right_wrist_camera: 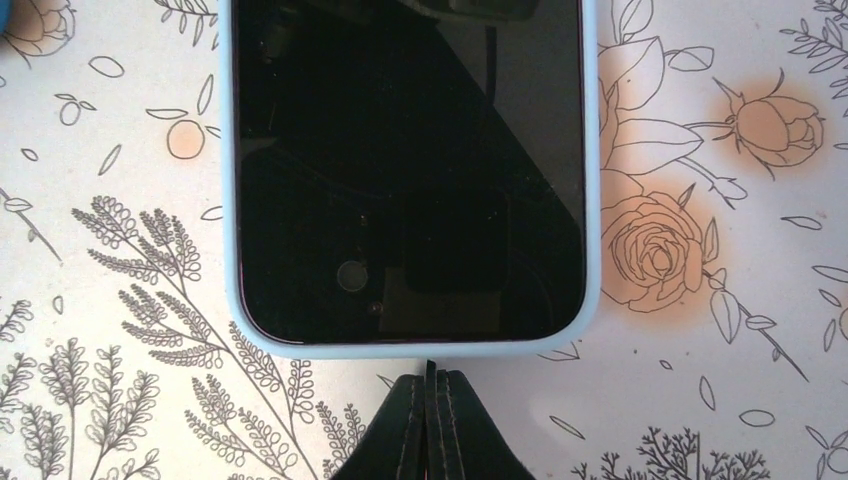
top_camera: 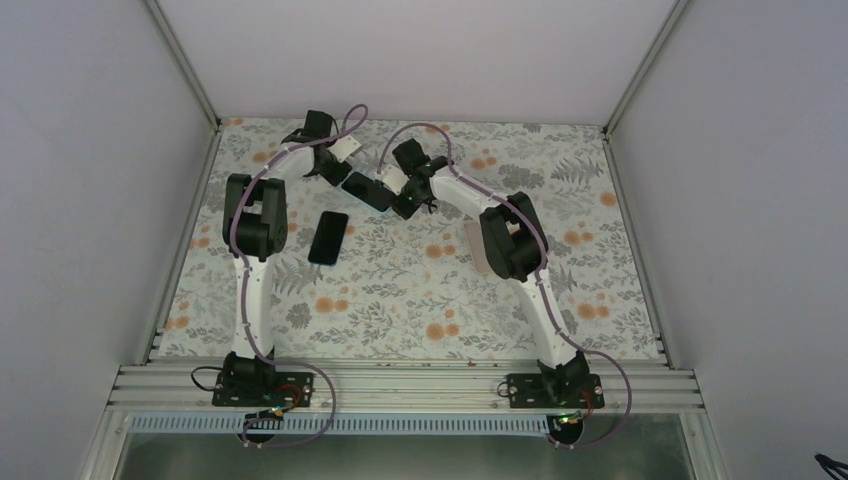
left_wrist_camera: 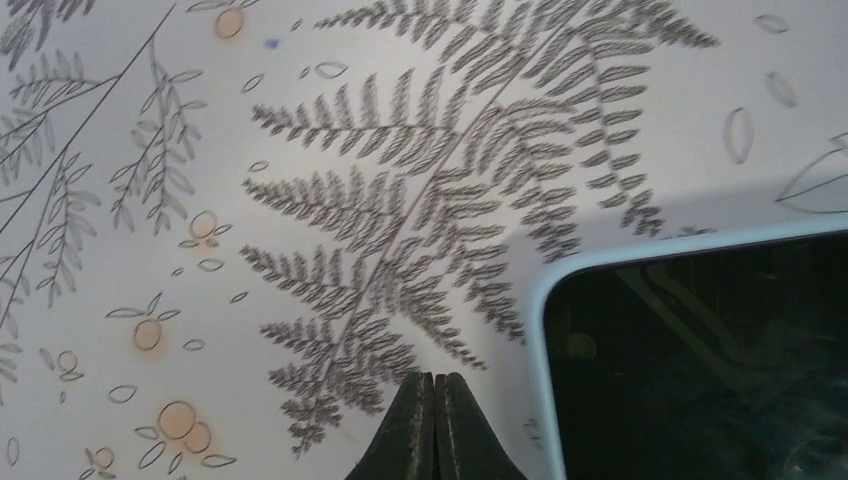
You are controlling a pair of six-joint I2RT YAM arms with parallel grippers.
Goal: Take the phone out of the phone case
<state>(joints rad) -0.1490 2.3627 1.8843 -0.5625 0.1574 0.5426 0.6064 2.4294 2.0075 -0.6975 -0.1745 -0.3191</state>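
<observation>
From the overhead camera we see both arms stretched to the far part of the floral-printed bench, their wrists turned in towards a dark rectangle lying flat between them. At that range it reads only as a black shape. The wrist cameras show it to be a glossy black-faced phone seated in a pale blue rubbery phone case, whose rim runs around the glass on every side in view.

The right wrist camera looks along the phone from one short end. The right pincer is fully closed with its two dark fingers pressed together and grips nothing. Its tip sits right at the case's short edge, but we cannot tell whether it touches.

The left wrist camera catches only one rounded corner of the case, at lower right. The left pincer is likewise closed tight and empty. It is over a printed fern frond just beside that corner, with a strip of bare cloth between them.

Only the overhead view shows a second black slab, phone-shaped. It lies flat on its own, nearer the arm bases and beside the left arm's elbow, apart from both pincers.
</observation>
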